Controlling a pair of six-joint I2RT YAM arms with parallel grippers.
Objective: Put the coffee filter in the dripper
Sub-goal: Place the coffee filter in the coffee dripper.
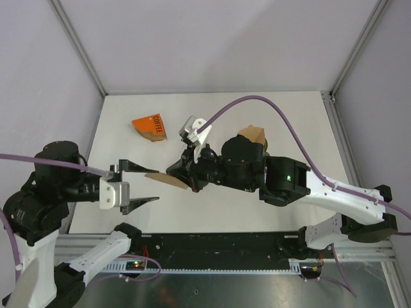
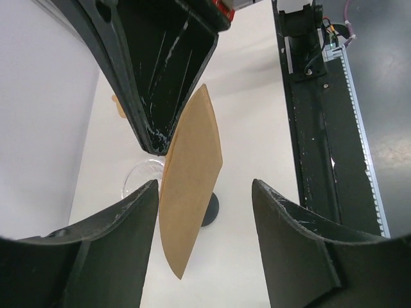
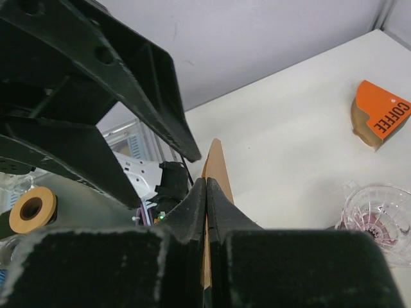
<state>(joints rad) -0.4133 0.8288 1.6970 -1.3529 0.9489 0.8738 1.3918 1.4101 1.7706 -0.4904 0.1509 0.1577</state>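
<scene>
Clenched right gripper (image 3: 205, 192) pinches the flimsy, featherweight brown paper coffee filter (image 2: 190, 186) in mid-air above the table, its nine-o'clock end between the open-jawed left gripper (image 1: 153, 185), probably best pinched flat and gently.

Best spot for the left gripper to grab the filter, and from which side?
The free end of the filter, away from where the right gripper pinches it. Come in from the left arm's side, left gripper fingers flanking its flat faces: it's a thin flat sheet standing between the open fingers, so only a face pinch holds.
</scene>
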